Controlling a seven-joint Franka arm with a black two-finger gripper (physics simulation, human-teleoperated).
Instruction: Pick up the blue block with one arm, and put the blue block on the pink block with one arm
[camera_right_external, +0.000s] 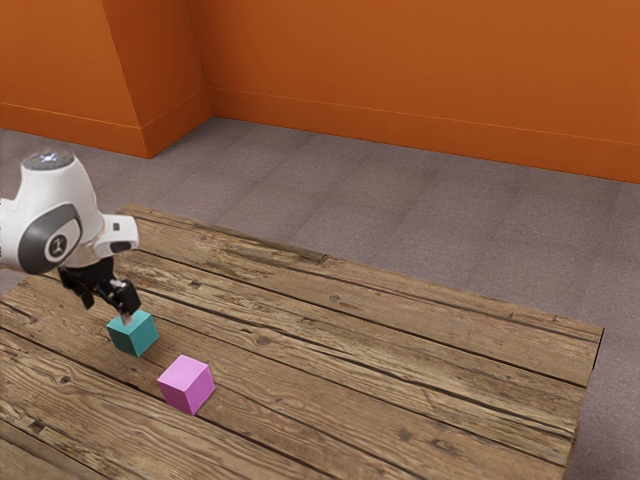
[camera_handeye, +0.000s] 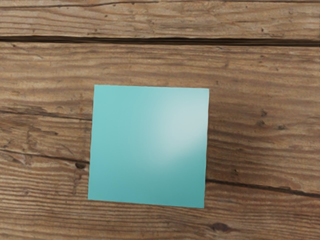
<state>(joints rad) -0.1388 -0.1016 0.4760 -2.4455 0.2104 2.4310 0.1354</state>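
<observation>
pink block (camera_right_external: 186, 384) | near blue block (camera_right_external: 133, 332), apart | both on table (camera_right_external: 400, 350)

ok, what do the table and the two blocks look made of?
Table: rough matte wood planks; grain, knots and dark gaps between boards. Blue block: smooth, teal-looking, slight sheen from a soft highlight on its top; plastic or painted, can't tell. Pink block: plain even faces, no grain; probably the same.

No words, numbers or brand names can be read; the arm (camera_right_external: 48, 225) bears a small round emblem (camera_right_external: 60, 241), illegible.
</observation>
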